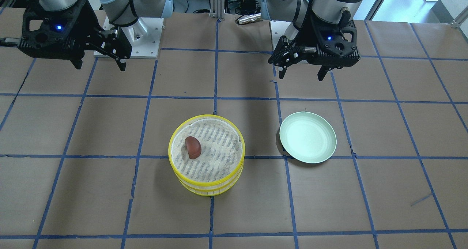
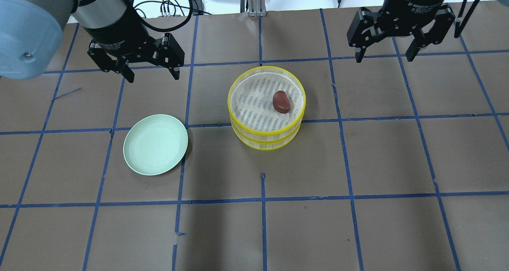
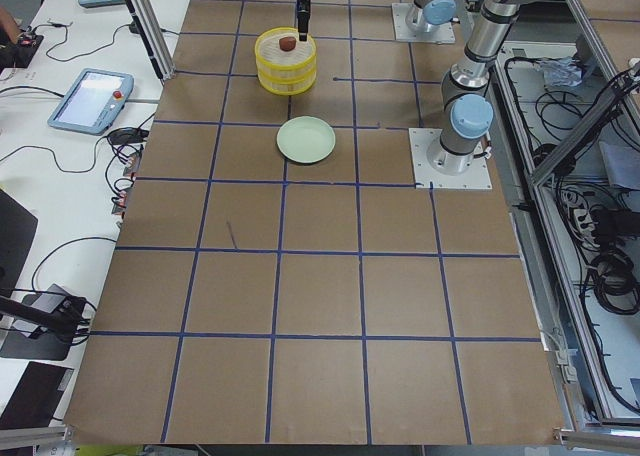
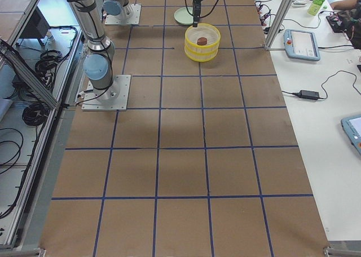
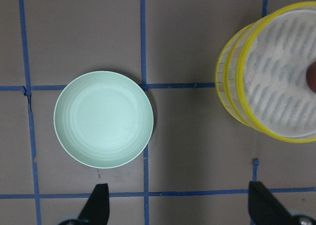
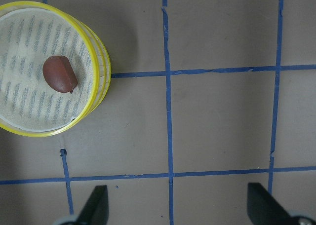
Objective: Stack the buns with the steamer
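Observation:
Two yellow steamer tiers (image 1: 208,188) stand stacked mid-table, with a striped cloth liner on top. The glossy reddish-brown bun (image 1: 193,147) lies on that liner; it also shows in the overhead view (image 2: 281,102) and the right wrist view (image 6: 59,74). The white bun is out of view. The pale green plate (image 2: 155,144) is empty, beside the steamer (image 2: 264,137). My left gripper (image 2: 152,77) is open and empty, raised behind the plate (image 5: 103,119). My right gripper (image 2: 383,58) is open and empty, raised to the steamer's back right.
The table is covered in brown paper with a blue tape grid. The arm bases (image 1: 128,40) stand at the robot's edge. Tablets (image 3: 90,101) and cables lie on benches beside the table, and a green bottle (image 4: 318,0) stands on one.

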